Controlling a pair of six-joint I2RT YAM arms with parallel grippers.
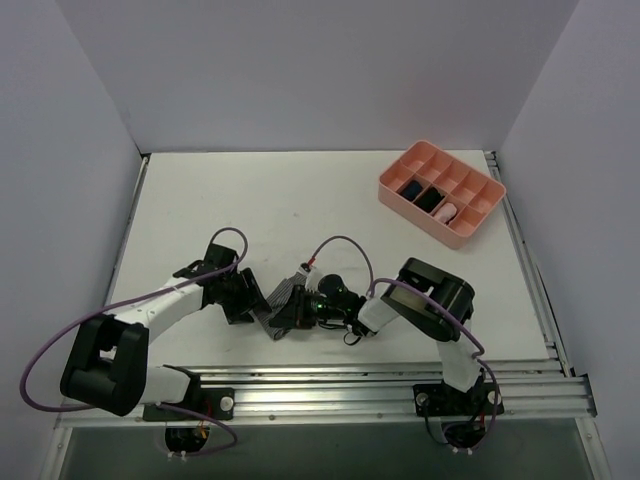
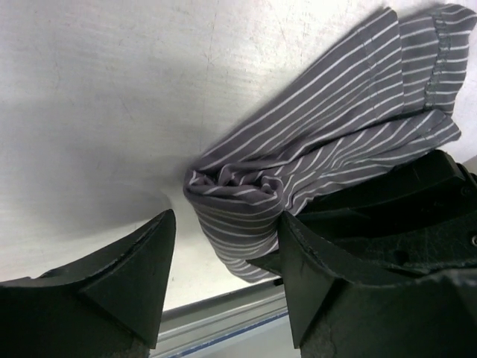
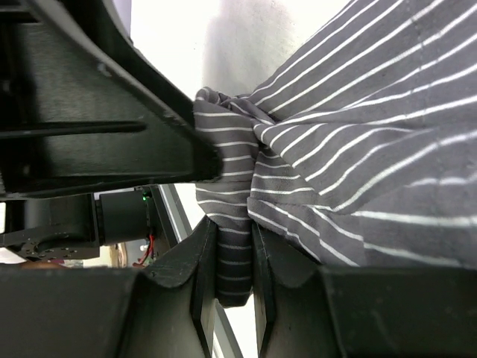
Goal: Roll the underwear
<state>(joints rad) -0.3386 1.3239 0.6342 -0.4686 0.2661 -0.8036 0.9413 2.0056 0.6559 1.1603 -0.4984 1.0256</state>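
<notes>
The underwear, grey cloth with fine white stripes, lies partly rolled near the table's front middle, between my two grippers. My left gripper stands open at its left end. In the left wrist view the rolled end of the underwear sits between the spread fingers of that gripper, touching the right one. My right gripper is shut on the cloth. In the right wrist view a fold of the underwear is pinched between the jaws of that gripper. The garment's tag and waistband are hidden.
A pink divided tray stands at the back right, with small rolled bundles in some compartments. The metal rail at the table's front edge runs just in front of the grippers. Walls enclose the table on three sides.
</notes>
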